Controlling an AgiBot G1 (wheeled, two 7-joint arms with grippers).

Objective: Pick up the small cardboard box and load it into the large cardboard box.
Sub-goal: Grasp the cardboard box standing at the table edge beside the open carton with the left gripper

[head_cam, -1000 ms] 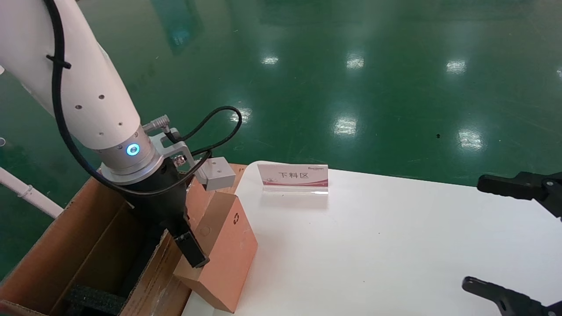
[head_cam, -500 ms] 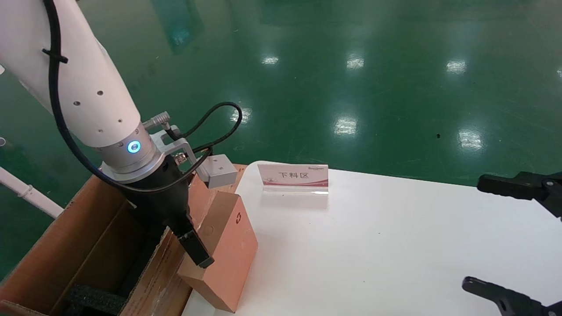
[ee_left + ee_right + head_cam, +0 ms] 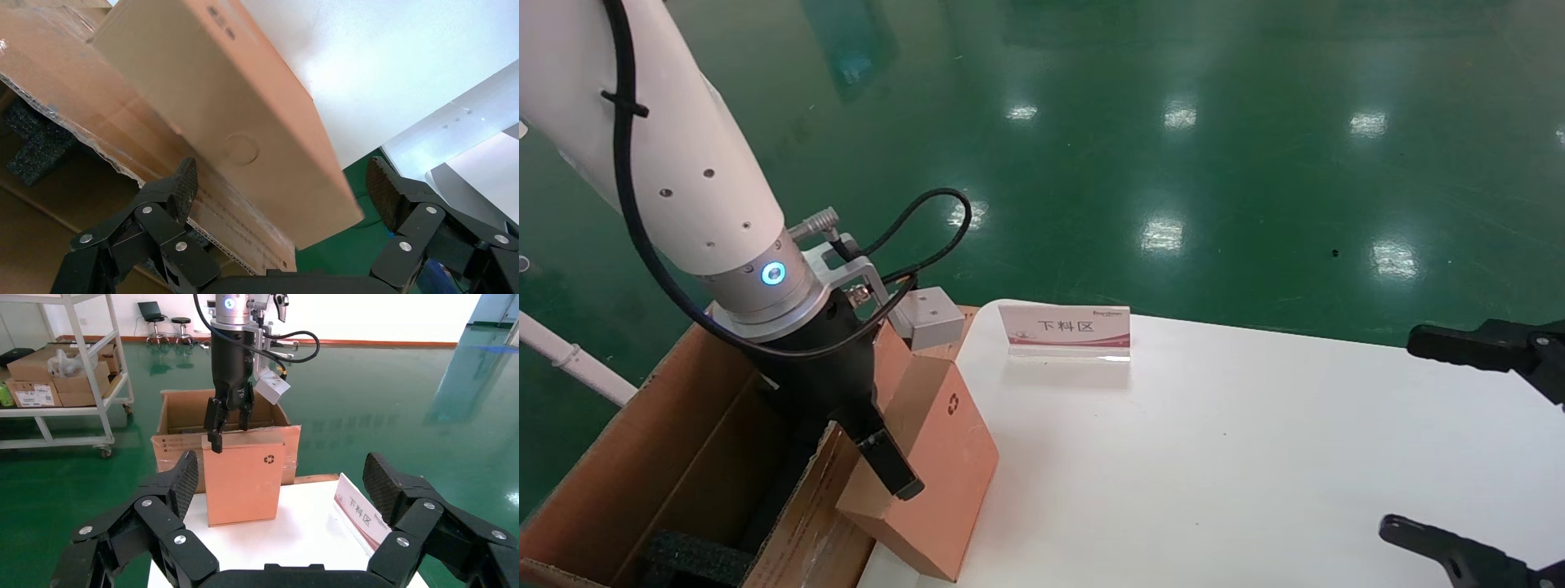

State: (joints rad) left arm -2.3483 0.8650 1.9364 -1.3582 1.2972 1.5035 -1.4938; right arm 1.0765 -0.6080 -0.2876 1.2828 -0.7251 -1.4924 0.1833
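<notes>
The black left gripper (image 3: 870, 457) is seen at the near left corner of the white table (image 3: 1254, 457), with its two fingers spread wide. The small orange-brown cardboard box (image 3: 928, 465) is straddled by them: one finger (image 3: 891, 465) is in front of the box's broad face, and the other is hidden behind the box in the head view. In the left wrist view the fingertips (image 3: 183, 184) are set apart on both sides of the small box (image 3: 232, 116), and a gap is seen beside the far one, so the box is not squeezed. The small box is stood on its edge on the table's corner, tipped a little, with a dark recycling mark on its face. It is leaned toward the big brown cardboard box with long flaps (image 3: 666, 457), which is just beside the table on the left. Black foam (image 3: 695, 559) is seen inside the big box. A small white and red sign card (image 3: 1065, 327) is stood near the table's far edge. The black right gripper (image 3: 1483, 457) is held wide open, well apart at the right side.
</notes>
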